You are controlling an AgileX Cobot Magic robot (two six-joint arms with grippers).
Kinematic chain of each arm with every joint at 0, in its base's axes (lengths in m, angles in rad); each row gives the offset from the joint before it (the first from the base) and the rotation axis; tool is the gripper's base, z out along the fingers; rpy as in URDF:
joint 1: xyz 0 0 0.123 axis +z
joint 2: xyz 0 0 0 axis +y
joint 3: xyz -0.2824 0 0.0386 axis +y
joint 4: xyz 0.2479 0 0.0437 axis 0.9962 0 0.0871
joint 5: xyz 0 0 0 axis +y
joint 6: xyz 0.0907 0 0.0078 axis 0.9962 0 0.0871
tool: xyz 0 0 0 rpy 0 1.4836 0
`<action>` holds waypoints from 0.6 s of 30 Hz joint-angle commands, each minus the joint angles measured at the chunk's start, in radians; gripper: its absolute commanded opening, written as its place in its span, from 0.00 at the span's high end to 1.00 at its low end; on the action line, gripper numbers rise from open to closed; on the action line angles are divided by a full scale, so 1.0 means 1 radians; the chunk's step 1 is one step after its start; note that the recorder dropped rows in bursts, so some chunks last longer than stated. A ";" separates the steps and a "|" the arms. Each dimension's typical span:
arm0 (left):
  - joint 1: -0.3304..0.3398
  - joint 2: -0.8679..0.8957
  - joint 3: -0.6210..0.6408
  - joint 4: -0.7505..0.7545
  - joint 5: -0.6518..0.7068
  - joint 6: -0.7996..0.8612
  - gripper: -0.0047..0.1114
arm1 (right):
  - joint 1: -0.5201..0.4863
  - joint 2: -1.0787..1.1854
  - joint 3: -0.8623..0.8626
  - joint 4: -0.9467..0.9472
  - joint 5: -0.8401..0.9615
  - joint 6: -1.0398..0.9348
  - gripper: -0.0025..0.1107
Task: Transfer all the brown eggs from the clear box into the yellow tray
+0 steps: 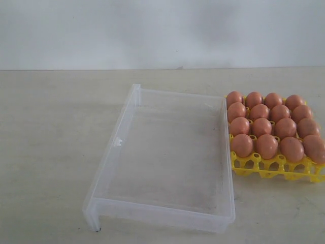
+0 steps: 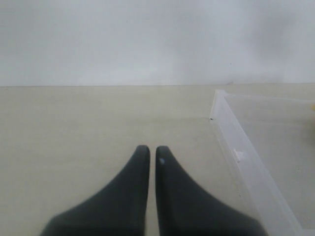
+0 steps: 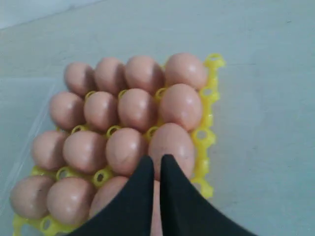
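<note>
Eggs all in the tray, box empty, both pincers closed on nothing.
The brown eggs (image 1: 266, 146) sit four rows of four in the yellow tray (image 1: 264, 169), which lies on the right side of the surface (image 1: 51, 152), touching or just beside the long right wall of the clear box (image 1: 114, 145). The box holds no eggs and reaches from mid-surface toward the near edge. The right pincer (image 3: 156, 164) hangs over the eggs at one edge of the tray, tips together; it touches no egg. The left pincer (image 2: 152, 155), tips nearly together, is held back from the box. A plain pale wall (image 1: 152, 30) rises behind the far edge.
</note>
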 commanded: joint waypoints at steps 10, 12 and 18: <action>0.004 -0.002 0.003 -0.003 -0.001 0.002 0.92 | 0.465 -0.102 0.082 0.413 0.914 -0.448 0.98; 0.004 -0.002 0.003 -0.003 -0.001 0.002 0.92 | 0.533 -0.107 0.037 0.783 1.061 -0.819 0.98; 0.004 -0.002 0.003 -0.003 -0.001 0.002 0.92 | 0.551 -0.083 -0.186 1.500 1.410 -1.566 0.98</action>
